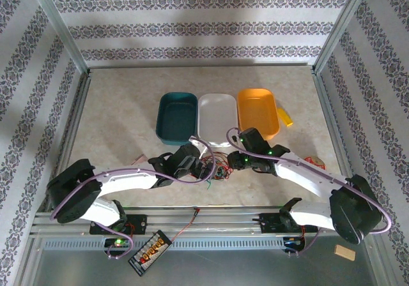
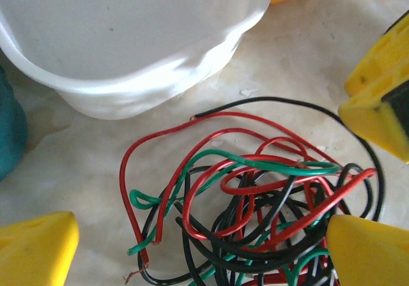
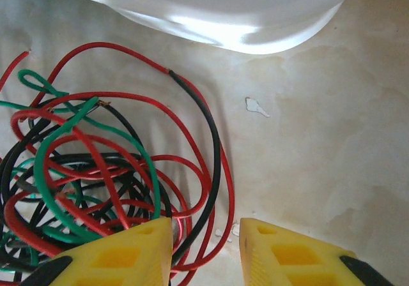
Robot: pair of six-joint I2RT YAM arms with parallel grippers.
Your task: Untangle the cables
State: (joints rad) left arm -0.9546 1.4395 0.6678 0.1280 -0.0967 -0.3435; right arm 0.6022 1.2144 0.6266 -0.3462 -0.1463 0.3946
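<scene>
The cables (image 1: 218, 170) lie in a tangled heap of red, green and black wire on the table, just in front of the white tub (image 1: 216, 117). My left gripper (image 2: 201, 248) hangs open over the heap (image 2: 255, 196), one yellow finger (image 2: 38, 248) to its left and the other (image 2: 367, 251) on its right edge. My right gripper (image 3: 206, 248) stands at the heap's right side with a gap between its fingers. A black cable (image 3: 214, 171) and red loops (image 3: 227, 203) run down into that gap, close to the left finger (image 3: 121, 257).
A teal tub (image 1: 177, 115), the white tub (image 2: 128, 43) and an orange tub (image 1: 257, 110) stand in a row behind the heap. A small yellow piece (image 1: 285, 116) lies right of the orange tub. A lead with a circuit board (image 1: 150, 254) hangs off the front rail.
</scene>
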